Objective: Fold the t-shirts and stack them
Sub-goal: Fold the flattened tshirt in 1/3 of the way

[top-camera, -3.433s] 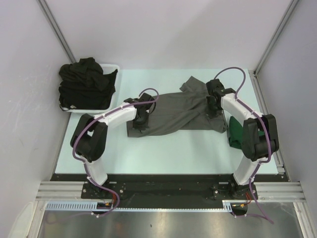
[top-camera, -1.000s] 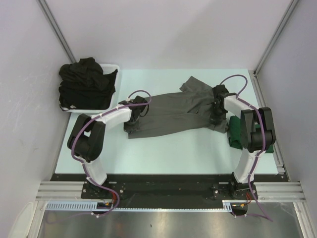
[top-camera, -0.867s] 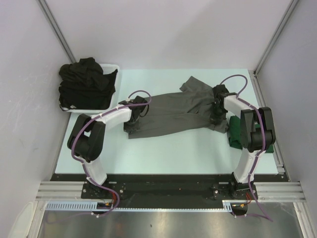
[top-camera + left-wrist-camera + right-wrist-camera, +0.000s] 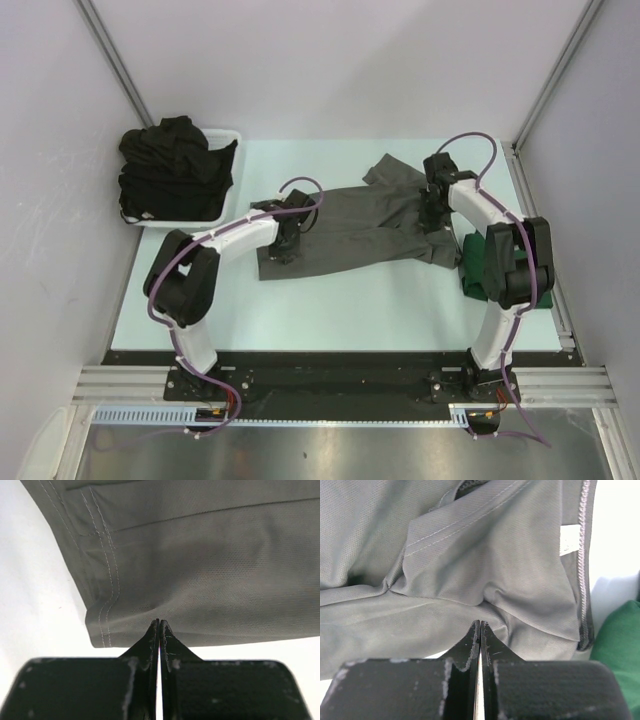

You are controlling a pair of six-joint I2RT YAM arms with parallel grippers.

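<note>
Grey shirt loose at both ends
The charcoal grey t-shirt [image 4: 360,225] lies across the middle of the table [image 4: 330,300]; the left gripper [image 4: 159,622] has its fingers pressed together, empty, just above the left hem, the right gripper [image 4: 479,623] likewise above bunched fabric at the right end, just beside the dark green t-shirt [image 4: 478,268]

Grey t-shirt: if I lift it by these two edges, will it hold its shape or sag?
Probably sags: the grey t-shirt is thin knit, creased and puckered at the right gripper. Likely light; the matte weave shouldn't slip.
</note>
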